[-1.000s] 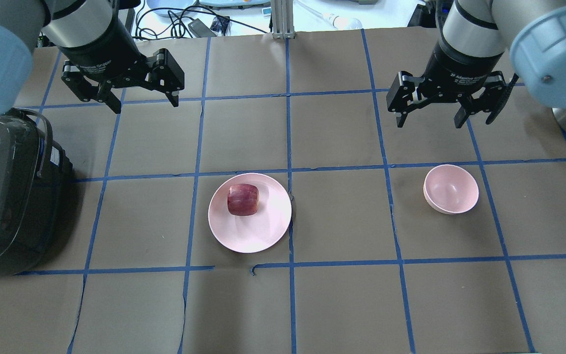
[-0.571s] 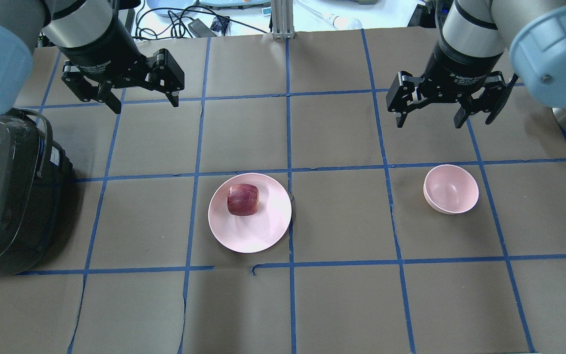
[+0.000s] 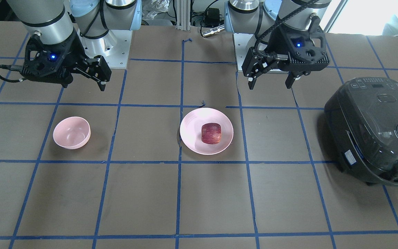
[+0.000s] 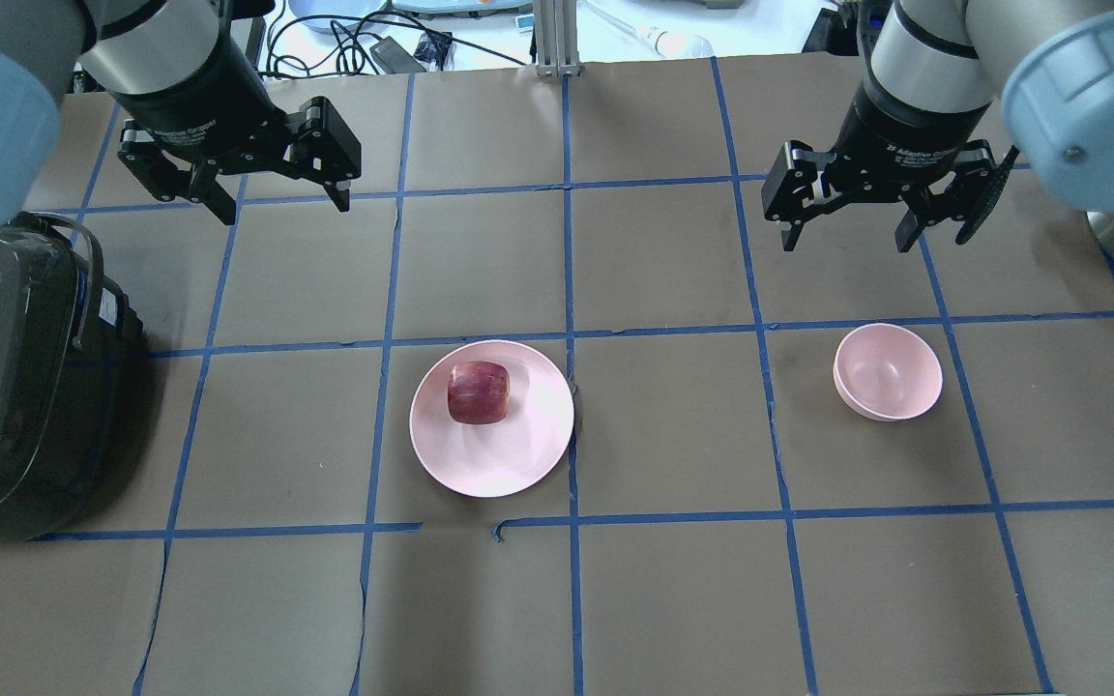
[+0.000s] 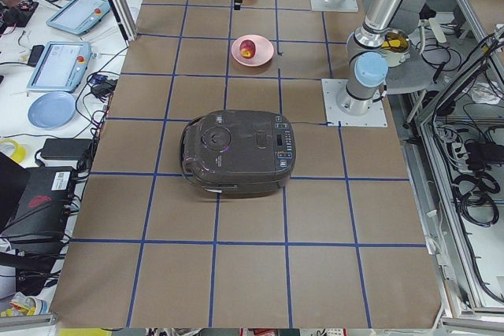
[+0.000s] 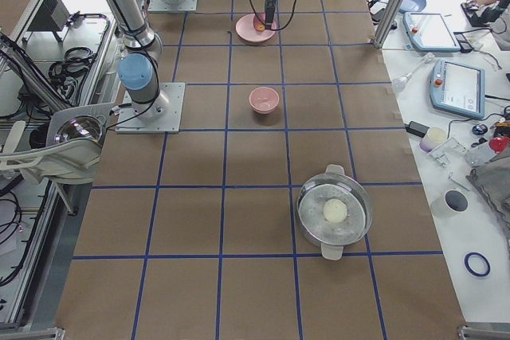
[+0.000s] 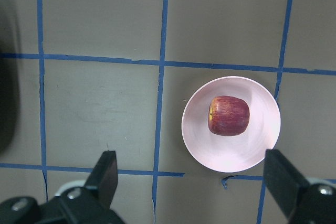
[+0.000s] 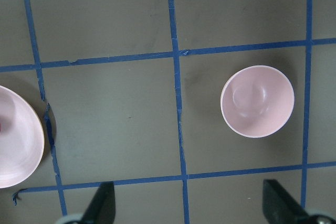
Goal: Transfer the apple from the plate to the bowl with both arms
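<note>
Left end effector (image 4: 284, 208) hung spread, pointing down, beyond the plate (image 4: 518, 454) holding the apple (image 4: 479, 392). Right end effector (image 4: 845, 242), likewise spread, hung beyond the bowl (image 4: 888, 372). A cooker (image 4: 15, 387) sat far left.

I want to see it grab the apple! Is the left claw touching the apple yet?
Apart. In the overhead view the open left gripper hangs far from the apple, with bare brown table between them.

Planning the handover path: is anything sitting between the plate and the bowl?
Nothing stands there. In the overhead view the stretch from the plate to the bowl is bare brown table cover, crossed by a blue tape line.
</note>
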`<action>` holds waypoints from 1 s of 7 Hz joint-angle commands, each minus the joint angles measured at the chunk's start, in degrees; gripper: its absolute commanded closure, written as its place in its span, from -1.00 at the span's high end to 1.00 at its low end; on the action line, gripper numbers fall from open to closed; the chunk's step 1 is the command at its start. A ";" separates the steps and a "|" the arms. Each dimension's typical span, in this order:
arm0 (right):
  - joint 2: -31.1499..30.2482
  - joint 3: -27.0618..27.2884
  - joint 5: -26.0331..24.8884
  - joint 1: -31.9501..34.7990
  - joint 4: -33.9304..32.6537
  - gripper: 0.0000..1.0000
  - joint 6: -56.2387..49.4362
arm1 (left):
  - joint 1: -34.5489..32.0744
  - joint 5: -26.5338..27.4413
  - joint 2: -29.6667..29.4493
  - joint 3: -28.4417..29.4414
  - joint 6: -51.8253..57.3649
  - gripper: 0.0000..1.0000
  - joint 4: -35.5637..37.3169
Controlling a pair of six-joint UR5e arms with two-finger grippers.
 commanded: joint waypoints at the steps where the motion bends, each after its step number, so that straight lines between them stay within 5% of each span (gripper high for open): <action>1: 0.11 0.02 -0.35 0.03 0.03 1.00 -0.09 | 0.00 -0.06 0.01 0.00 0.00 1.00 -0.04; 5: 0.98 0.02 -0.53 -0.41 -0.32 1.00 0.17 | -0.79 -0.06 -1.40 -5.86 -0.79 1.00 1.28; 7: 5.00 0.19 -0.53 -4.69 -3.46 1.00 -8.19 | -3.76 -0.15 -2.88 -13.41 -5.59 1.00 9.84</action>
